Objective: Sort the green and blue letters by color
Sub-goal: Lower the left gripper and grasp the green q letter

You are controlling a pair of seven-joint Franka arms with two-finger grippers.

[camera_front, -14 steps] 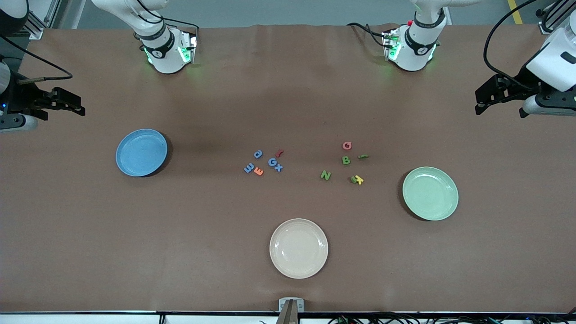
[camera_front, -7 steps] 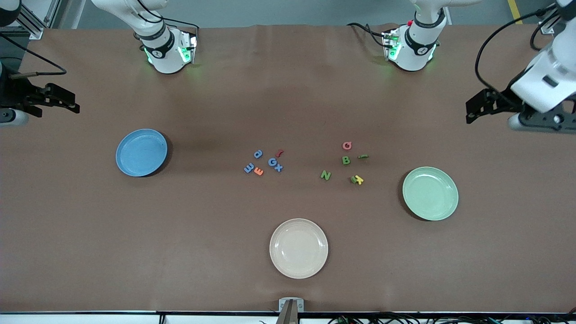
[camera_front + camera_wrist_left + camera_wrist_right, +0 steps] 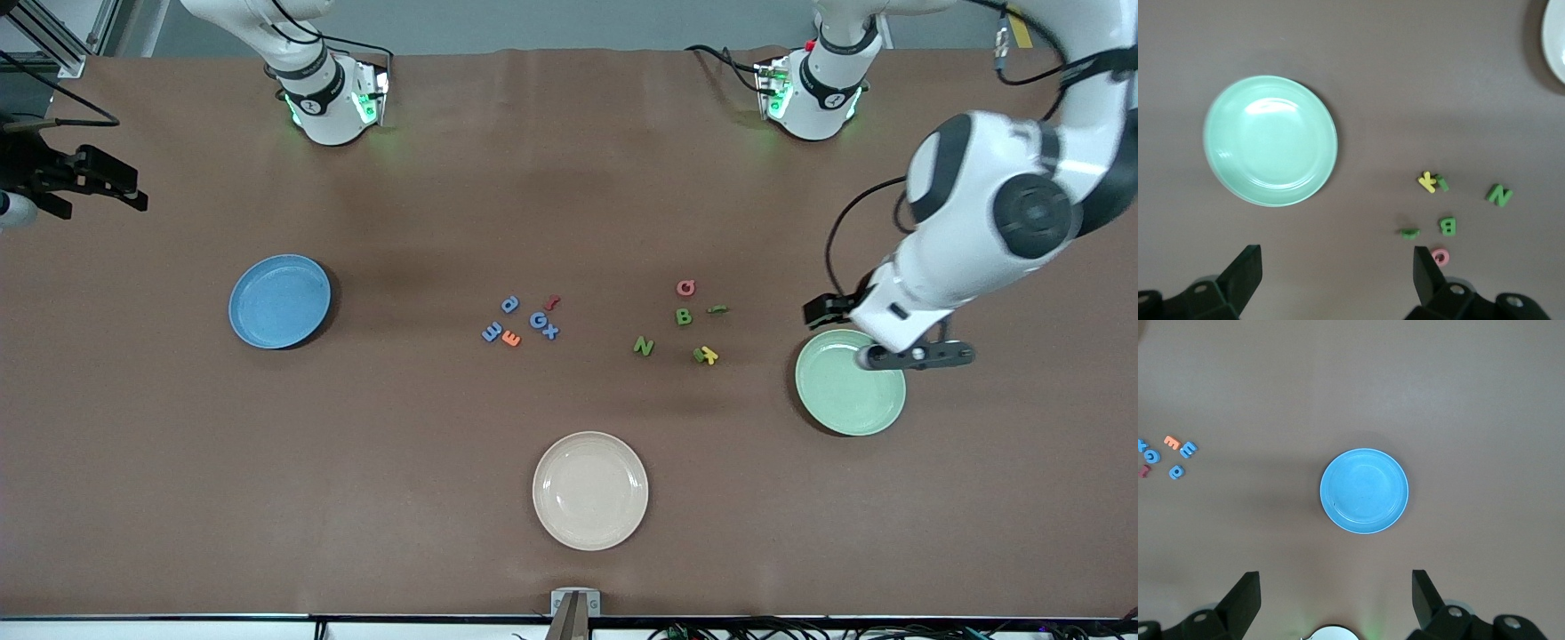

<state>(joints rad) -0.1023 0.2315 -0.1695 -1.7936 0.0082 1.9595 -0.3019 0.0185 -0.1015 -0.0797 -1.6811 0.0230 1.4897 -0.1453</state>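
Green letters beside open left jaws

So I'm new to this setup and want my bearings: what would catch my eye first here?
Probably the left arm's big white body, its open left gripper up over the edge of the green plate at its end of the table. Next, two small clusters of letters mid-table: the blue letters mixed with an orange and a red one, the green letters with a pink and a yellow one. The right gripper waits, open, at the table's edge.

Brown table — grey floor.
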